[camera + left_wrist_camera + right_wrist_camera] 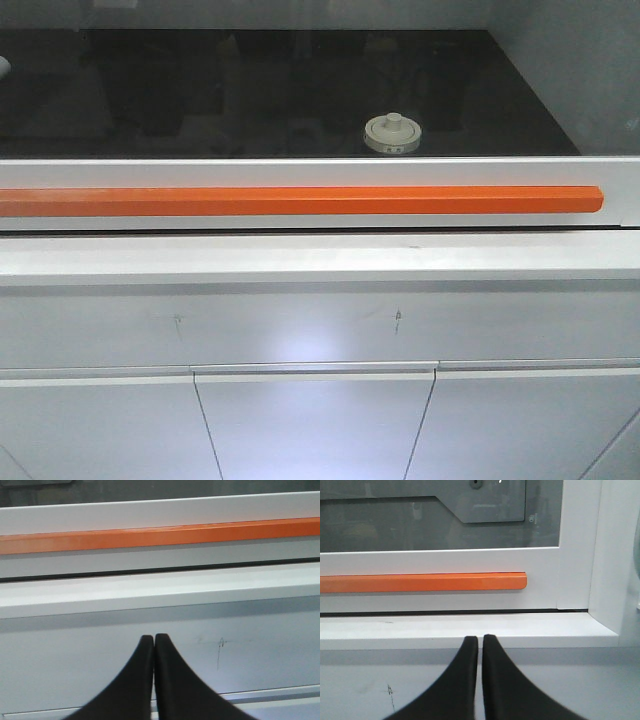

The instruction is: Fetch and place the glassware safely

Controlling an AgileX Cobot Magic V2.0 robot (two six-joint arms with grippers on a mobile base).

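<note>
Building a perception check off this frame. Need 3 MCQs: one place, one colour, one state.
1. Where is the lidded glass jar?
A) on the black surface beyond the white frame
B) on the white ledge in front
C) on the floor

2. What colour is the long handle bar?
A) blue
B) orange
C) green

3. How does the left gripper stand?
A) wide open
B) shut on the jar
C) shut, holding nothing

Answers:
1 A: the front view shows the jar standing on the black surface, right of centre, behind the frame.
2 B: the bar reads bright orange in all three views.
3 C: the left wrist view shows the two dark fingertips touching, with nothing between them.
</note>
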